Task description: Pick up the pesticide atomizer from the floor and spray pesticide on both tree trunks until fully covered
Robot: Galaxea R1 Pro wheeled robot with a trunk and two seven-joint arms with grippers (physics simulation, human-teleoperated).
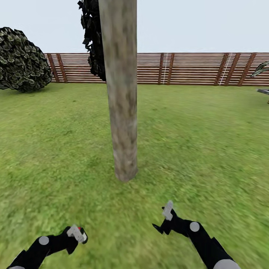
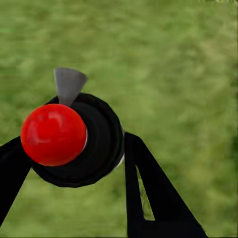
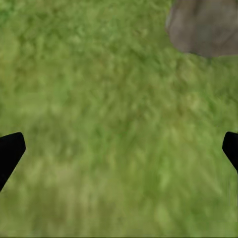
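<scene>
The pesticide atomizer [image 2: 99, 141], a dark round bottle with a red knob [image 2: 53, 134] and a thin grey spray head [image 2: 68, 85], sits between the black fingers of my left gripper [image 2: 74, 166], which is shut on it. From the head, that left gripper [image 1: 76, 235] hovers low over the grass at lower left, a red spot of the atomizer [image 1: 79, 228] peeking out. A thick mottled grey-beige tree trunk [image 1: 121, 112] rises straight ahead. My right gripper [image 1: 164, 220] hangs open and empty right of the trunk's base [image 3: 206, 27], its fingertips [image 3: 10, 151] wide apart.
Green lawn [image 1: 201, 149] stretches all around. A brown slatted fence [image 1: 186, 69] closes the far side. A round dark bush [image 1: 22, 59] stands at far left and dark foliage [image 1: 93, 37] hangs behind the trunk. A palm frond [image 1: 261, 69] and a dark object [image 1: 263, 90] sit at the right edge.
</scene>
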